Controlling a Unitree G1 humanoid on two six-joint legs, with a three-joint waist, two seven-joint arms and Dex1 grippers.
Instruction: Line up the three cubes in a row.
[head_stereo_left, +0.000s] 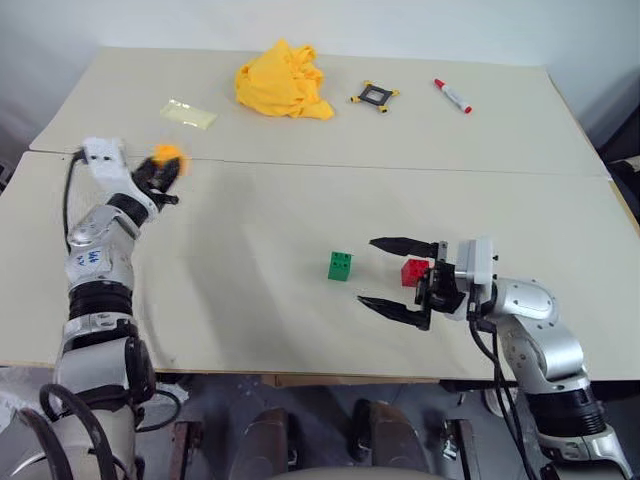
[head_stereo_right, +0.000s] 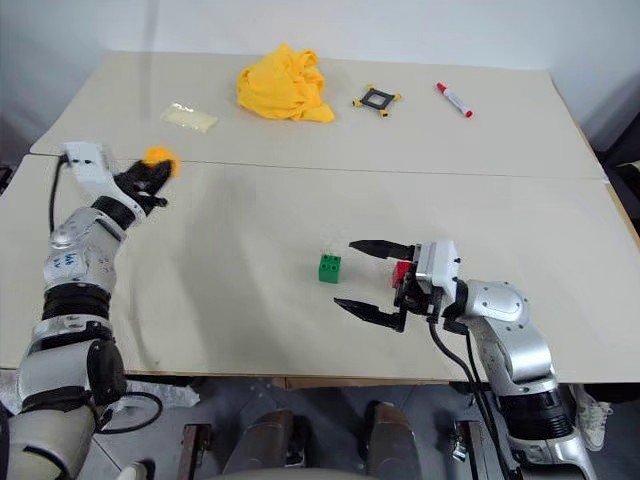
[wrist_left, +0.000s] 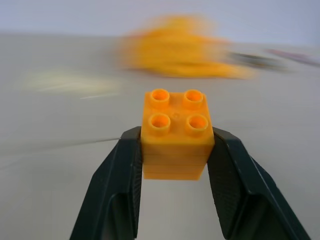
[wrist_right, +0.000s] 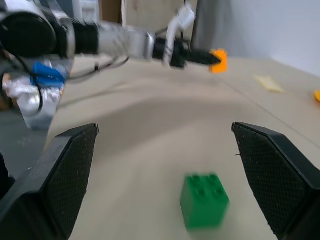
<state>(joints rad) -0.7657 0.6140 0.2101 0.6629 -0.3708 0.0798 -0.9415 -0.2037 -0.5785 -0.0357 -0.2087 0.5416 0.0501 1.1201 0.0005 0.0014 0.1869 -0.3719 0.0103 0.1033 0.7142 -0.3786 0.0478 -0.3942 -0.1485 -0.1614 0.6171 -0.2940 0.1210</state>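
While the left gripper (wrist_left: 175, 150) pinches the orange-yellow cube (wrist_left: 176, 134) by two opposite sides, studs upward, its black fingers (wrist_left: 116, 190) are drawn in tight against the brick, and from the head camera this pair sits out at about ten o'clock on the pale table (head_stereo_left: 250, 300), near the seam between the two tabletops. Down at about four o'clock the right gripper (head_stereo_left: 395, 275) lies level, pointing across toward the robot's left, its jaws spread as wide as they go and holding nothing. Just behind its open fingers, toward the wrist, rests the red cube (head_stereo_left: 414, 272), partly hidden by the gripper body. At nine o'clock of the fingertips, just beyond them, stands the green cube (head_stereo_left: 340, 265), studs up, near the red one but apart from it. Along the far tabletop at twelve o'clock lie a crumpled yellow cloth (head_stereo_left: 282, 82), a small black part with yellow corners (head_stereo_left: 374, 96), a red-capped marker pen (head_stereo_left: 452, 96) and a clear wrapper (head_stereo_left: 188, 114).
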